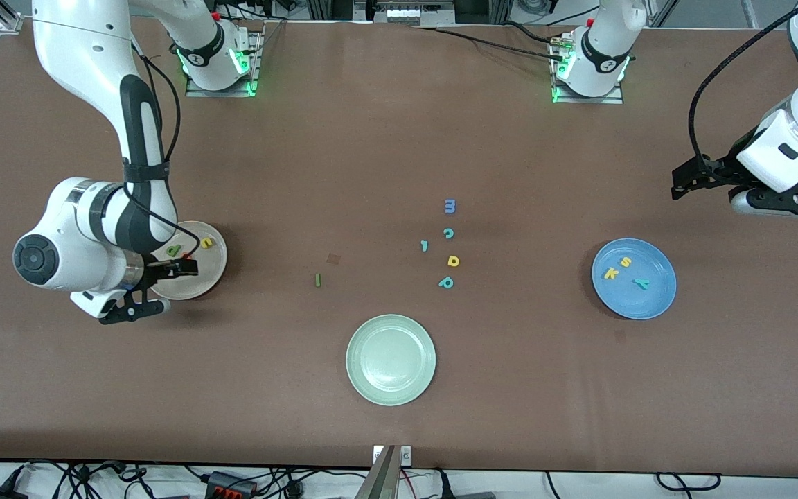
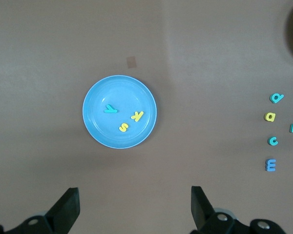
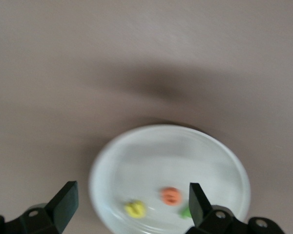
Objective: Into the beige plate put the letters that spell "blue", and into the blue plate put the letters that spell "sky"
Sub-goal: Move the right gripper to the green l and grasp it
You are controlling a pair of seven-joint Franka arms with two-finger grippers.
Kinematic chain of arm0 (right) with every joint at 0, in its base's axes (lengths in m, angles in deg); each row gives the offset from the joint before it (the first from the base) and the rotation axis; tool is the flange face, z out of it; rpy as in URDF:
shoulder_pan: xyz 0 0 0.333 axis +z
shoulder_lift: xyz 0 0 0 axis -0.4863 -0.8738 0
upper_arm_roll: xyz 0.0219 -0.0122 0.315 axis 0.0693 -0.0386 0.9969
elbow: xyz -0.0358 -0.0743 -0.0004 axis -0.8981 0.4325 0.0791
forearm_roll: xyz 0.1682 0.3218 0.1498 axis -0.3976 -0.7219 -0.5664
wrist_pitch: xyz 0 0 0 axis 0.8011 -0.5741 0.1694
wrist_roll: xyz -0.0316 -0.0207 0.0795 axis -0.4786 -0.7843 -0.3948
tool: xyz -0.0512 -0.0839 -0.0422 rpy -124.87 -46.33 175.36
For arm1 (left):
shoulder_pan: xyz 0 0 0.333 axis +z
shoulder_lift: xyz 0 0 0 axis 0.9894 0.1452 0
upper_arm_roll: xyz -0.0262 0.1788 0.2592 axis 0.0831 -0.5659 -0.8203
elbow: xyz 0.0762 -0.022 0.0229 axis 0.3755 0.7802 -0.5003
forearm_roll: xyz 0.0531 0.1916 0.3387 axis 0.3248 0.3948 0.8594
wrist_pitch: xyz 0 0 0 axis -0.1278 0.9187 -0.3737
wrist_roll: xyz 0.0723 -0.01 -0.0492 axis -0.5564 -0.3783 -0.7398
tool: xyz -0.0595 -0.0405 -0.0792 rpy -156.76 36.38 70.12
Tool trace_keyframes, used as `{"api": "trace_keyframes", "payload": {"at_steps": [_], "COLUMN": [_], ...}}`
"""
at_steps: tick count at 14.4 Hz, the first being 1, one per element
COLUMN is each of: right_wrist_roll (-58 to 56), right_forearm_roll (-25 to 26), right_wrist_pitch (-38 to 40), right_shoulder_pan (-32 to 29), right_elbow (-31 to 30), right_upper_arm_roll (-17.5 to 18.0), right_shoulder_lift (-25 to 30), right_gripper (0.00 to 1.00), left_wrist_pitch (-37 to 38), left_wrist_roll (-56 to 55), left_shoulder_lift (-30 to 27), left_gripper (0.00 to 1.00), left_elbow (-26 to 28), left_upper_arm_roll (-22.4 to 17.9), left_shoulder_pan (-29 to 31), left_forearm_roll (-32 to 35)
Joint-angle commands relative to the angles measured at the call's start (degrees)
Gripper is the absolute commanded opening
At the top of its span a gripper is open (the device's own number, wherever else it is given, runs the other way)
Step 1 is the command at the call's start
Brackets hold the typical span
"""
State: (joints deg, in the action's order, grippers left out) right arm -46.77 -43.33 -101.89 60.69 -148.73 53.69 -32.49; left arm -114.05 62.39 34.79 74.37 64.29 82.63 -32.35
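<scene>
Right now the right gripper [image 3: 129,202] hangs spread over the beige plate [image 3: 136,156], orange e [image 3: 170,195] lying free beneath; the left gripper [image 2: 134,207] waits wide apart.

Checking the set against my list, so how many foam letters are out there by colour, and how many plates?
Yellow letters: 4 (u, s, k, one loose)
Green letters: 2 (b, bar)
Teal letters: 4 (y, three loose)
Blue letters: 1 (m)
Orange letters: 1 (e)
Plates: 3
Total: 15
</scene>
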Motion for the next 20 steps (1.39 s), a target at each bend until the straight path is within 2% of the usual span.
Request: {"api": "trace_keyframes", "payload": {"at_steps": [1,5,7,8,10,15,20], "right_wrist_roll": [7.8,20.5,23.2,24.1,27.1,34.7,34.6], "right_forearm_roll": [-1.6,-1.1,-1.2,-1.2,-1.4,-1.5,-1.2], "right_wrist_pitch": [0.2,-3.2,-4.8,-6.0,-8.9,-9.6,-9.6], "right_shoulder_pan": [3.6,9.6,12.2,13.2,15.2,18.4,19.8], "right_elbow": [1.1,2.7,2.7,2.8,3.7,11.9,12.8], "right_upper_arm_roll": [0.1,0.1,0.0,0.1,0.1,0.2,1.6], "right_shoulder_lift": [0.0,-2.3,-3.2,-3.8,-5.8,-13.1,-14.9], "right_gripper": [1.00,1.00,1.00,0.96,0.72,0.71,0.66], "left_wrist_pitch": [0.6,0.6,0.5,0.5,0.5,0.5,0.5], "left_wrist_roll": [1.1,1.1,1.0,0.8,0.7,0.6,0.5], "left_shoulder_lift": [0.6,0.6,0.6,0.6,0.7,0.7,0.7], "left_gripper": [1.00,1.00,1.00,1.00,1.00,1.00,1.00], "left_elbow": [-1.6,-1.7,-1.7,-1.7,-1.8,-1.8,-1.8], "left_upper_arm_roll": [0.0,0.0,0.0,0.1,0.4,0.5,0.5], "left_shoulder_pan": [-0.2,-0.3,-0.7,-0.9,-0.9,-0.9,-1.0], "left_forearm_roll": [0.9,0.9,0.9,0.9,0.9,0.9,0.9]}}
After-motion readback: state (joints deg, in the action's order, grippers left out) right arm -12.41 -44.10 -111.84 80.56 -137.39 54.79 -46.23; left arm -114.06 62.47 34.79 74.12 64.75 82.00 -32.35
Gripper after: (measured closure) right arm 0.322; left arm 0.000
